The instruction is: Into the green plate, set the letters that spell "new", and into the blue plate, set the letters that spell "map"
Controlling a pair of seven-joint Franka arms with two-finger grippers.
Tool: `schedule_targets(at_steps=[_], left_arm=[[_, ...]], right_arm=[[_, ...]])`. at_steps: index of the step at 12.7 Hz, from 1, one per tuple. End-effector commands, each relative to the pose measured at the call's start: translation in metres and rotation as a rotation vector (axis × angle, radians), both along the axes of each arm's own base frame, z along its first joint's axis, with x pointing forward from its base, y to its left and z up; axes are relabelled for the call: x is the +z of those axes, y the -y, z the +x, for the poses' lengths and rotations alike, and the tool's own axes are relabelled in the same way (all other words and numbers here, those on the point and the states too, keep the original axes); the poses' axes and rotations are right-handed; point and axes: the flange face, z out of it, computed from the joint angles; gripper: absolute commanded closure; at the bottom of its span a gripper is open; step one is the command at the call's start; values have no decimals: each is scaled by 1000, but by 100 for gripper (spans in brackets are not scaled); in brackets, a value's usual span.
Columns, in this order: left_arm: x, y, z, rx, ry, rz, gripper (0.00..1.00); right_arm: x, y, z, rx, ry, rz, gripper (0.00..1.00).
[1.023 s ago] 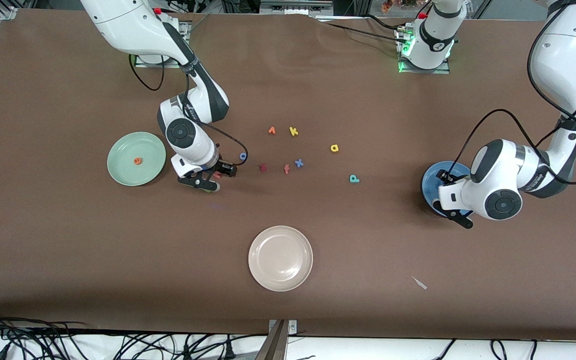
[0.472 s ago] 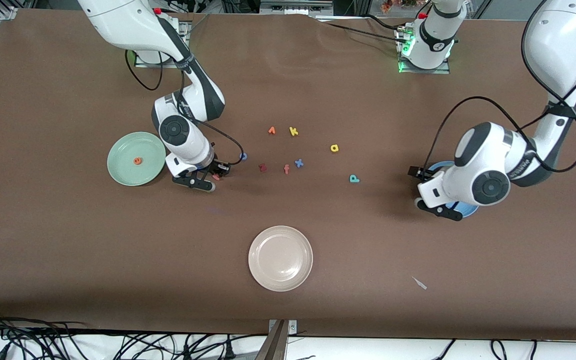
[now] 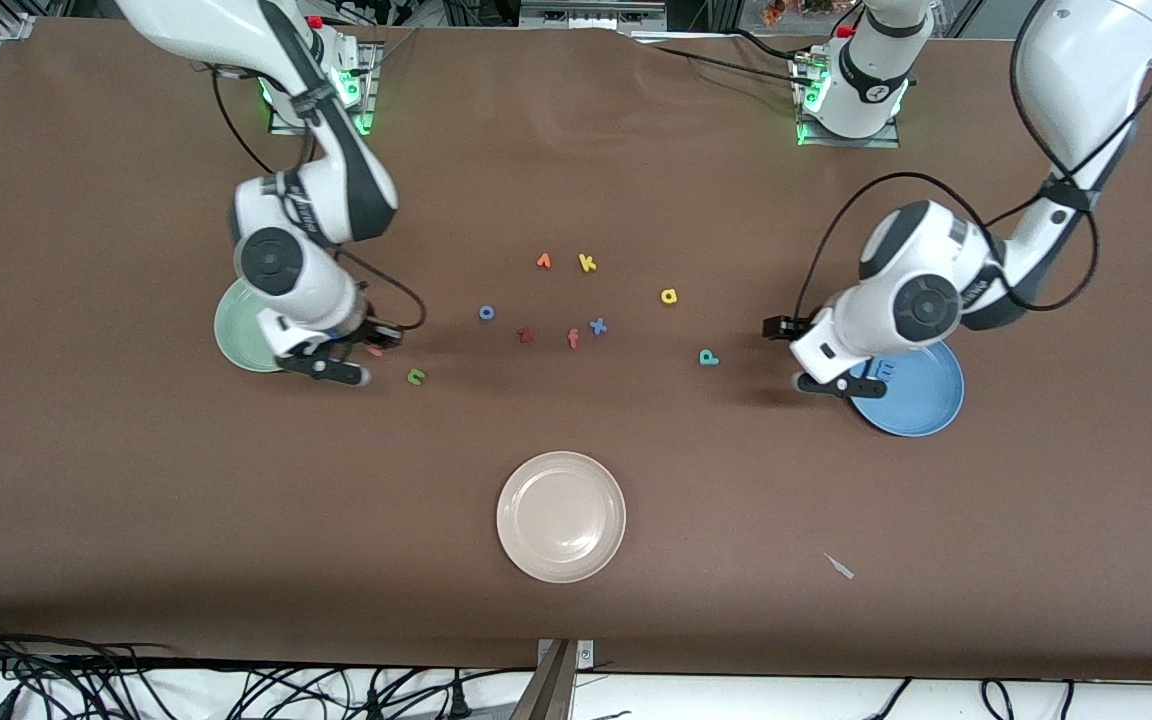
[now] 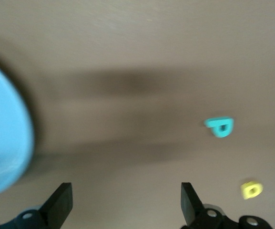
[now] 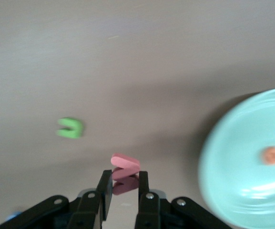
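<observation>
My right gripper (image 3: 348,366) (image 5: 123,179) is shut on the pinkish-red w (image 5: 125,164), beside the rim of the green plate (image 3: 236,335) (image 5: 242,162). That plate holds the orange e (image 5: 272,155), which the arm hides in the front view. The green n (image 3: 417,376) (image 5: 70,128) lies on the table close by. My left gripper (image 3: 829,383) (image 4: 126,202) is open and holds nothing, at the edge of the blue plate (image 3: 921,400) (image 4: 4,143), where the blue m (image 3: 886,370) rests. The teal p (image 3: 707,357) (image 4: 220,126) and yellow a (image 3: 669,295) (image 4: 251,189) lie on the table.
Mid-table lie a blue o (image 3: 486,312), dark red z (image 3: 526,335), red f (image 3: 573,339), blue x (image 3: 597,326), yellow k (image 3: 587,263) and another orange letter (image 3: 543,261). A cream-white plate (image 3: 561,516) sits nearer the front camera, a white scrap (image 3: 839,566) beside it.
My right gripper shut on the w and carried it toward the green plate, uncovering the n. My left gripper opened and moved off the blue plate toward the p; the m now shows.
</observation>
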Motion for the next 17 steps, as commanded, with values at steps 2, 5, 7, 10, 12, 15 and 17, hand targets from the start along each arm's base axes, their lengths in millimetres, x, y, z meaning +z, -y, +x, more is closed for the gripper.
schedule_targets(at_steps=[2,5,7,10,12,15,17], left_arm=[[-15,39,-46,126,65,-10,0],[-19,90,-70,203,85,54,0],[-22,124,-85,295,84,50,0],[-36,154,-107,327,82,85,0],[-50,168,-110,348,94,106,0],[-68,179,-113,368,121,139,0],[-71,180,-111,382,112,134,3]], right_arm=[[-10,87,-33,64,-76,1,100],[-49,118,-68,45,-83,-5,100],[-57,119,-71,40,-96,-11,72],[-52,120,-68,19,-101,-7,0],[-33,110,-53,30,-83,3,0],[2,69,-18,74,-56,12,0],[11,35,9,85,-8,12,0]])
